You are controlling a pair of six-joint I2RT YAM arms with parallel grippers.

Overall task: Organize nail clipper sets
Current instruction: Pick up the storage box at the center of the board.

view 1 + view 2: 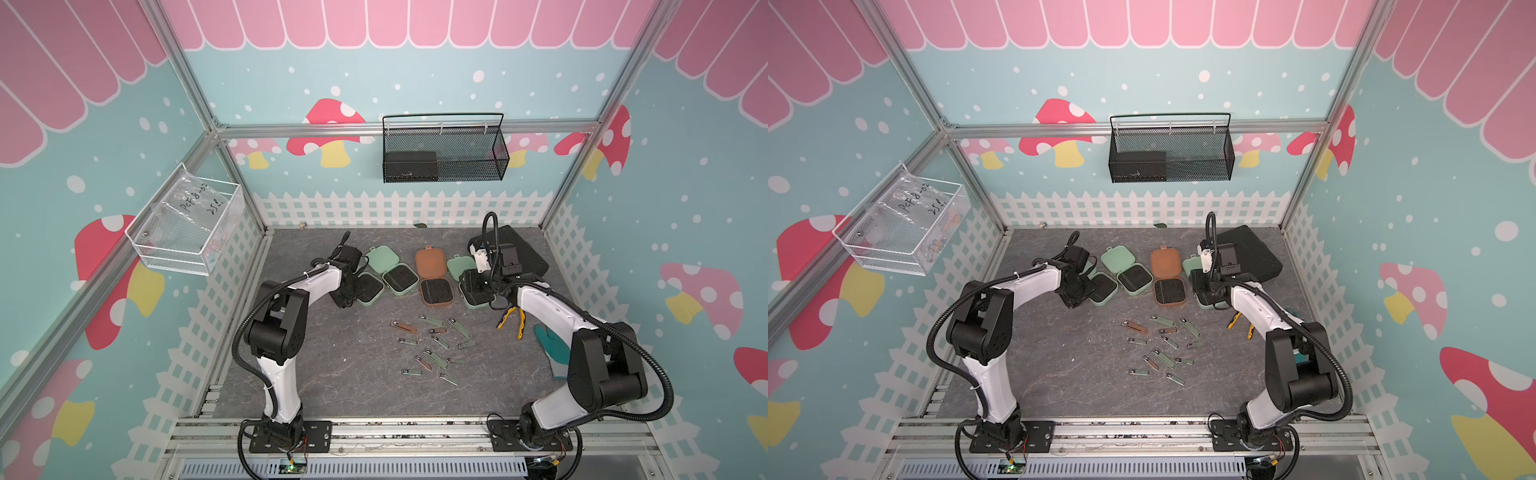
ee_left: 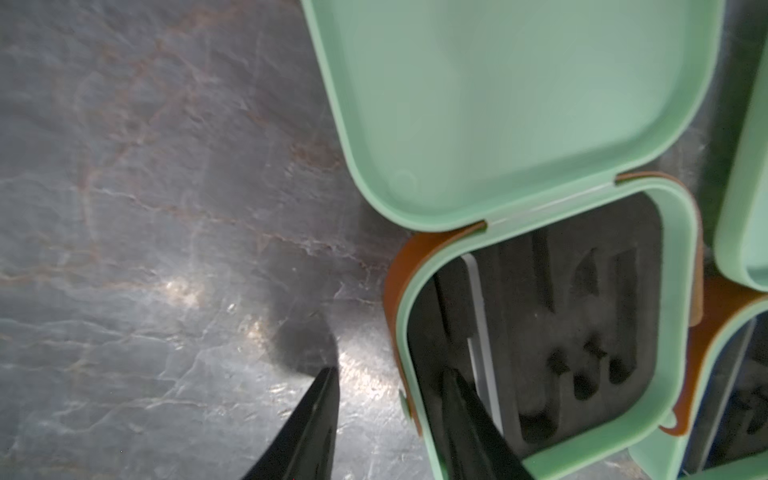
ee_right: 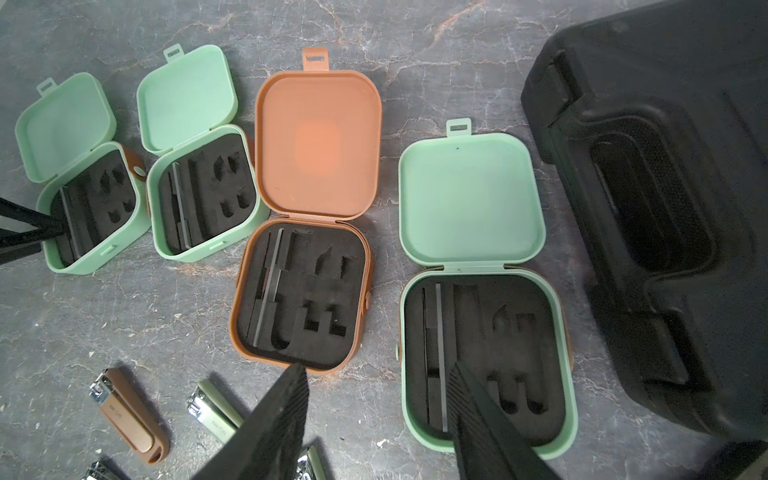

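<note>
Four open hinged cases stand in a row at the back of the table, lids folded back: a mint one [image 1: 368,289], a second mint one [image 1: 399,277], a brown one [image 1: 435,291] and a mint one [image 3: 571,374] at the right end. Their black slotted inserts [image 2: 561,311] hold only a thin metal strip. Several slim clippers [image 1: 434,347] lie loose in front. My left gripper [image 2: 388,372] is open, straddling the leftmost case's wall, one finger inside. My right gripper [image 3: 378,365] is open above the right-end case's left wall, one finger over the insert, one over the table.
A large black tool case [image 3: 665,208] lies right behind the right-end mint case. Yellow-handled pliers [image 1: 513,318] and a teal object [image 1: 548,336] lie under my right arm. A black mesh basket [image 1: 444,149] hangs on the back wall, a white wire one [image 1: 187,220] on the left wall.
</note>
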